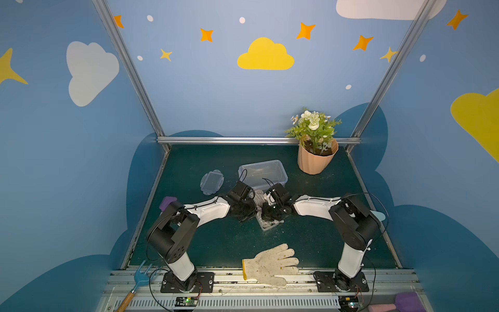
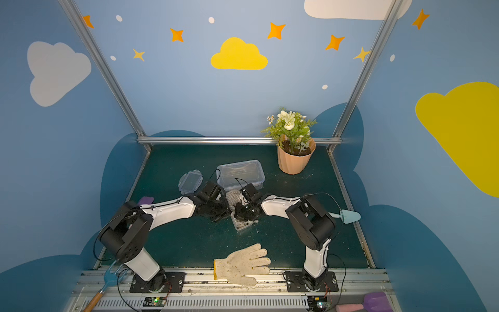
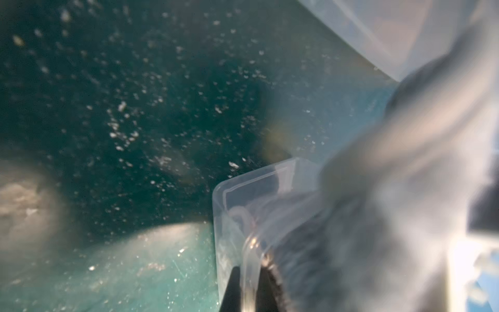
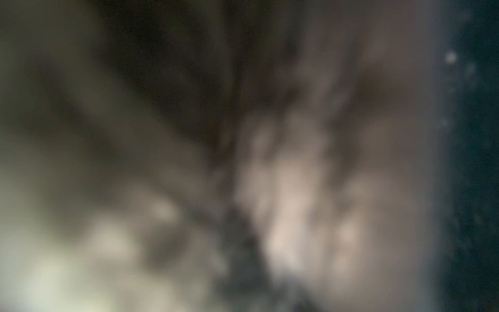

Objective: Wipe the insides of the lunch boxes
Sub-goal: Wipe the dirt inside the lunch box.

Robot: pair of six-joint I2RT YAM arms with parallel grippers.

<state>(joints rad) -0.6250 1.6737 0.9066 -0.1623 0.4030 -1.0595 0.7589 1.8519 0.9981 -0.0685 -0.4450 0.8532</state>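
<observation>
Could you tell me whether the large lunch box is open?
Open: the large lunch box has no lid, and its inside shows in both top views.

The big lunch box [image 1: 263, 174] and the small lunch box [image 3: 224, 205] are clear, smooth, shiny plastic. The glove [image 1: 271, 263] is rough knitted cloth. The table mat [image 1: 202, 243] looks dull and dusty. The flower pot [image 1: 316, 160] is ribbed and matt. The back rail [image 1: 243, 140] is shiny metal. The rag [image 1: 258, 195] looks blurry, maybe knitted cloth too.

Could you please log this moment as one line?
phase: wiping small lunch box | left gripper: shut on its wall | right gripper: shut on knit cloth inside it | large lunch box: open
</observation>
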